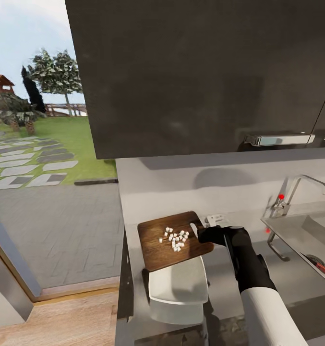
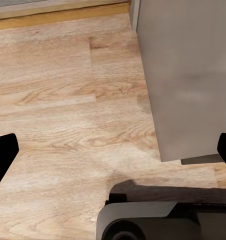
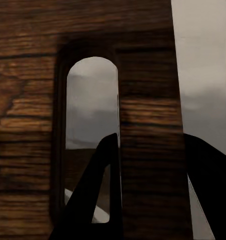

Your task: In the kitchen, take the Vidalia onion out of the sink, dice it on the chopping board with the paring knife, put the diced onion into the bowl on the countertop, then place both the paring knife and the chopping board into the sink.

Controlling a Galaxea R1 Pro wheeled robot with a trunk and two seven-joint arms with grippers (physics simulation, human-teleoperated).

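Observation:
The brown chopping board (image 1: 169, 245) is lifted off the countertop (image 1: 224, 293) and hangs over the far rim of the white bowl (image 1: 179, 288). Small pale diced onion bits (image 1: 174, 239) lie on its middle. My right gripper (image 1: 204, 234) is shut on the board's right end. In the right wrist view one finger (image 3: 100, 192) passes through the board's handle slot and the board's wood (image 3: 33, 100) sits close to the lens. The red-handled paring knife (image 1: 321, 266) lies in the grey sink (image 1: 296, 235) at the right. My left gripper (image 2: 113, 155) stands open above the floor.
A dark wall cabinet (image 1: 196, 72) with a chrome handle (image 1: 279, 140) hangs low over the worktop. The chrome tap (image 1: 299, 185) stands behind the sink. At the left an opening looks onto a garden. Below my left gripper are wood floor (image 2: 68, 100), a grey cabinet side (image 2: 188, 75) and the robot's base (image 2: 158, 220).

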